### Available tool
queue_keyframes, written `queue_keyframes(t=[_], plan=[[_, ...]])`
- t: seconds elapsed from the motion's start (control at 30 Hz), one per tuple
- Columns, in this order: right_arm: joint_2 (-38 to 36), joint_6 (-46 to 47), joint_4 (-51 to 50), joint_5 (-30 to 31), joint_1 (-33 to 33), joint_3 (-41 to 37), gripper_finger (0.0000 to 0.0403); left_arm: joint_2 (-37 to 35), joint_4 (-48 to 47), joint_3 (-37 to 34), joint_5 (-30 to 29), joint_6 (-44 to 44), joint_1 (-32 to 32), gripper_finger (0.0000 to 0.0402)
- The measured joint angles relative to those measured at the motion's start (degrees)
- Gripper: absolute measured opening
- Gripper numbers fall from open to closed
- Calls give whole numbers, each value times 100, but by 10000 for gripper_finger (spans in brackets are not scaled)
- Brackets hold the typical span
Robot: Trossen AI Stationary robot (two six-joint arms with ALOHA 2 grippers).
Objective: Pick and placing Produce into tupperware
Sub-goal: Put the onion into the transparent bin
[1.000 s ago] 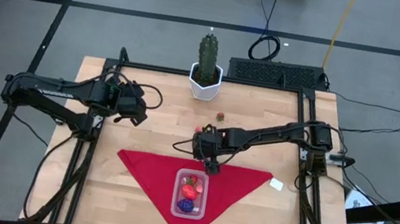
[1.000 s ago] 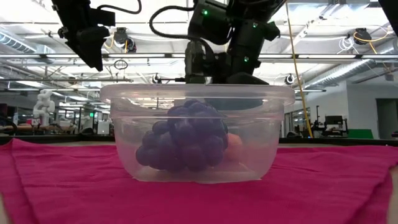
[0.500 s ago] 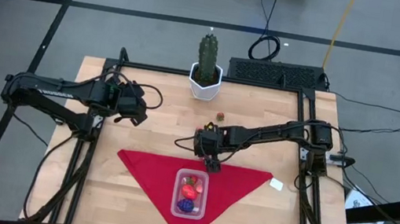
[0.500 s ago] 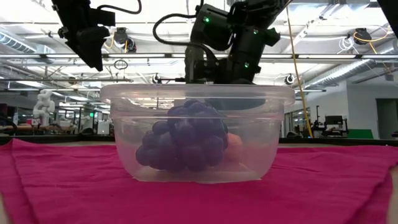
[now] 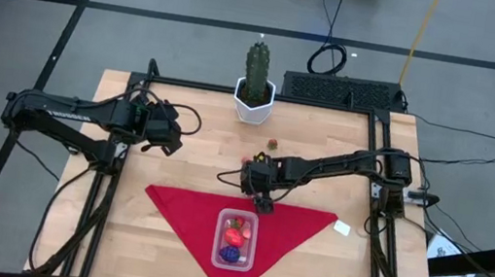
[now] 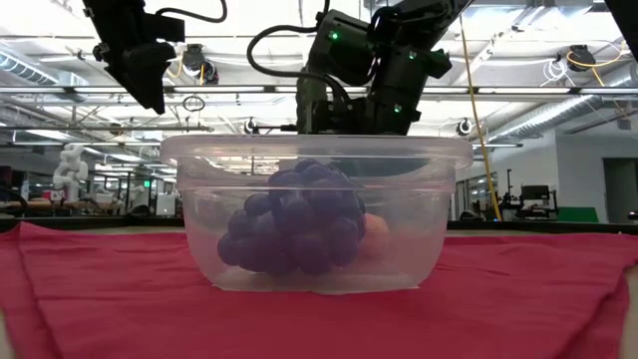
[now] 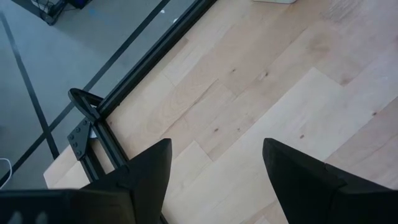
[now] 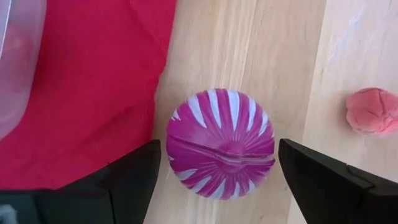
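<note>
Bare wood [image 8: 261,56], striped produce [image 8: 220,143] between fingers [image 8: 134,177]

bare wood [image 7: 261,93] under left gripper [image 7: 214,180]. cactus pot [image 5: 253,101] blocks back edge. tupperware [image 5: 235,239] top open, right gripper [image 5: 259,195] close behind it.

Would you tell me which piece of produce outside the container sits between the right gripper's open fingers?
The purple-and-white striped piece on the bare wood beside the red cloth, centred in the right gripper. The small pink piece lies off to one side.

tupperware [image 8: 15,56] cut off at edge
</note>
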Motion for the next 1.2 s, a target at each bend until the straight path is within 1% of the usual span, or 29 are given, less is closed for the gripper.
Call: queue_keyframes(t=[0.13, 0.37, 0.5, 1.2], plan=[[0, 94, 0, 0, -2, 0, 313, 0, 0, 0, 0, 0, -2, 257], [0, 94, 0, 0, -2, 0, 269, 0, 0, 0, 0, -2, -2, 257], [0, 94, 1, 0, -2, 0, 253, 0, 0, 0, 0, -3, -1, 257], [-11, 225, -14, 40, -2, 2, 257, 0, 0, 0, 2, -5, -2, 257]])
